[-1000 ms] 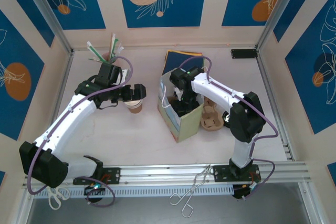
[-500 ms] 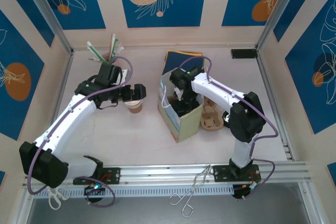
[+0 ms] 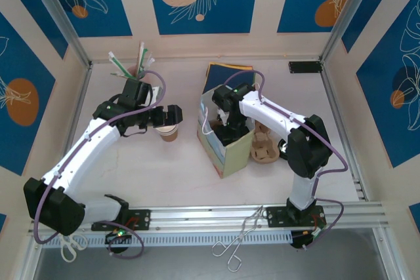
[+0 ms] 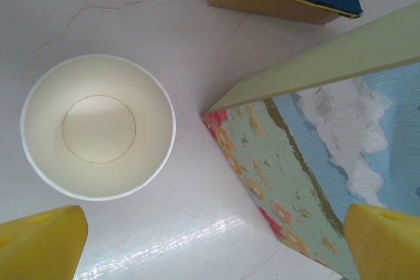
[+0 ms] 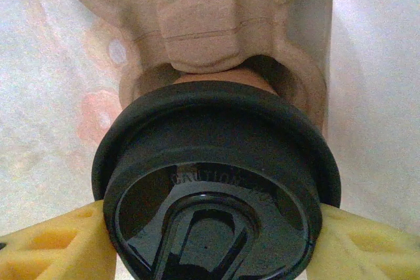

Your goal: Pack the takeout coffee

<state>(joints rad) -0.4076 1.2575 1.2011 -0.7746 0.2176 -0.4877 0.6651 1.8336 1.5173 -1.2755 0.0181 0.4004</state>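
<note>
Nothing budged: my right jaws stayed clenched on the black-lidded brown paper cup (image 5: 213, 188), moulded pulp carrier (image 5: 197, 24) at 12 o'clock, already inside the bag; left jaws released.

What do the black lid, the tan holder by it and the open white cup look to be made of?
Lid: likely plastic, glossy, with sharp highlights and moulded lettering.
Holder: probably moulded paper pulp, matte and slightly fibrous, with soft rounded edges.
Cup: paper, it seems, smooth white inside, with a rolled rim and a faint seam ring round the base.
</note>
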